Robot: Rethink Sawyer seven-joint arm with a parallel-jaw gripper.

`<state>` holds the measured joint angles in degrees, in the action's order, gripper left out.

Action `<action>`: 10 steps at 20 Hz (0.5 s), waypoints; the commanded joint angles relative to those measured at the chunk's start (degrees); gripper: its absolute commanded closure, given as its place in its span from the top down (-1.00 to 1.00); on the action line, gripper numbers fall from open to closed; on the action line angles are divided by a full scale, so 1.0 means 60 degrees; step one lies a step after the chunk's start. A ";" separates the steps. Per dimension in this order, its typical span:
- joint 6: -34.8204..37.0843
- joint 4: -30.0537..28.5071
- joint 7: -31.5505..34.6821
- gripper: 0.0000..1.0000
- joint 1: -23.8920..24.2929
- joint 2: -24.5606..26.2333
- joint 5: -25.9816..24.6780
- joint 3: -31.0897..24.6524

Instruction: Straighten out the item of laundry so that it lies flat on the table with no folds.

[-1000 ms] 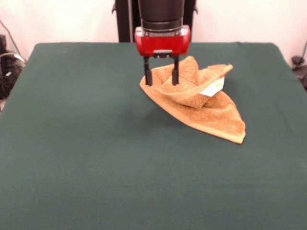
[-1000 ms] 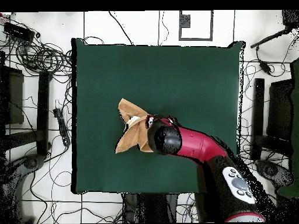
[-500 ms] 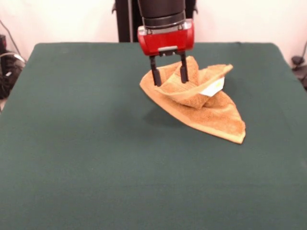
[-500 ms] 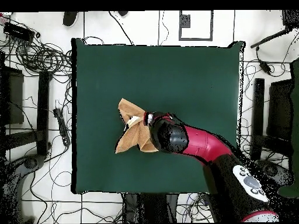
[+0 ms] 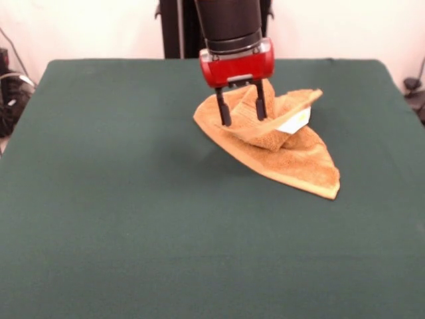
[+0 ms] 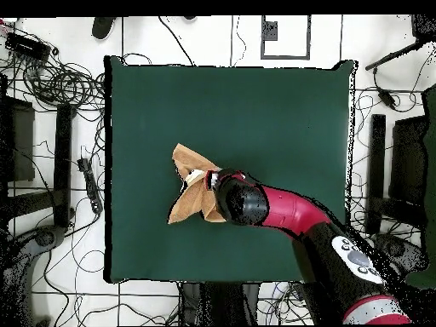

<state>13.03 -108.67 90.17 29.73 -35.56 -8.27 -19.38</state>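
Towel (image 5: 279, 143) bunched, long axis running diagonally across table (image 5: 133, 219); hand (image 5: 240, 111) open astride its fold.

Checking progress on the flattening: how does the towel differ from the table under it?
The towel is orange-tan and bunched in raised folds; the table is dark green and flat. The towel is small and covers only a patch of the far bigger table. The open gripper is at the towel's folds.

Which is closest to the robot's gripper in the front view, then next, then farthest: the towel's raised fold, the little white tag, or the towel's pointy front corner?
From the gripper:
1. Raised fold, right at the fingers.
2. White tag, a bit to the picture's right.
3. Pointy corner, nearest the camera, lower right on the table.
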 commanded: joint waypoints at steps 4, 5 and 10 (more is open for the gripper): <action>0.0140 -0.0216 0.0661 1.00 -0.0411 -0.0009 -0.0564 -0.0666; 0.0236 -0.0203 0.0625 1.00 -0.0370 -0.0046 -0.0590 -0.0678; 0.0344 -0.0152 0.0465 1.00 -0.0181 -0.0072 -0.0739 -0.0731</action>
<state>13.03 -108.67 90.17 29.53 -36.47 -10.43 -19.38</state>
